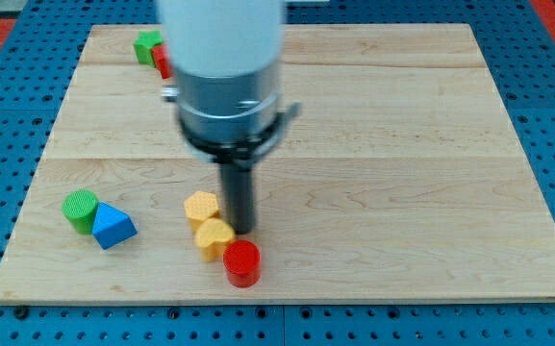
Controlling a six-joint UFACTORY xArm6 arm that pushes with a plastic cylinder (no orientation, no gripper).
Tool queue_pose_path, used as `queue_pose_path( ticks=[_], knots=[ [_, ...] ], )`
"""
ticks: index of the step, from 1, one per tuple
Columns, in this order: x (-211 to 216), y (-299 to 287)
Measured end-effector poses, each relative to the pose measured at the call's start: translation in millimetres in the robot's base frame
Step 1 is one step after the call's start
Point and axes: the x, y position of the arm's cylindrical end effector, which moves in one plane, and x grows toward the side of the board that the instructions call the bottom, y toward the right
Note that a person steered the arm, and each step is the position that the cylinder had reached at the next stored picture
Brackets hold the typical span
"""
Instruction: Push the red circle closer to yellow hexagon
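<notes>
Starting at the view's left of the tabletop (402, 144), we pick the yellow hexagon (201, 208) as our landmark. Well off to its left sit a green cylinder (80, 210) and, touching it, a blue block (113, 227). Far up toward the view's top, a green block (147, 45) and a red block (163, 61) huddle, partly hidden behind our arm. Now the hexagon itself, with a yellow heart-like block (214, 237) touching it just below. Our tool is a bare rod, nothing to open or close, and my tip (242, 231) stands just right of the hexagon, close beside the heart. Below and right of the hexagon, the red circle (241, 262) presses against the heart. We judge the job nearly done: the heart lies between them, so little closing remains.
</notes>
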Motion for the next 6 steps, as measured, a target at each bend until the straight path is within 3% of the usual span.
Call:
queue_pose_path(
  ticks=[1, 3, 4, 5, 6],
  knots=[
    [0.0, -48.9],
    [-4.5, 51.5],
    [76.9, 107.1],
    [73.9, 74.1],
    [44.1, 10.2]
  ],
)
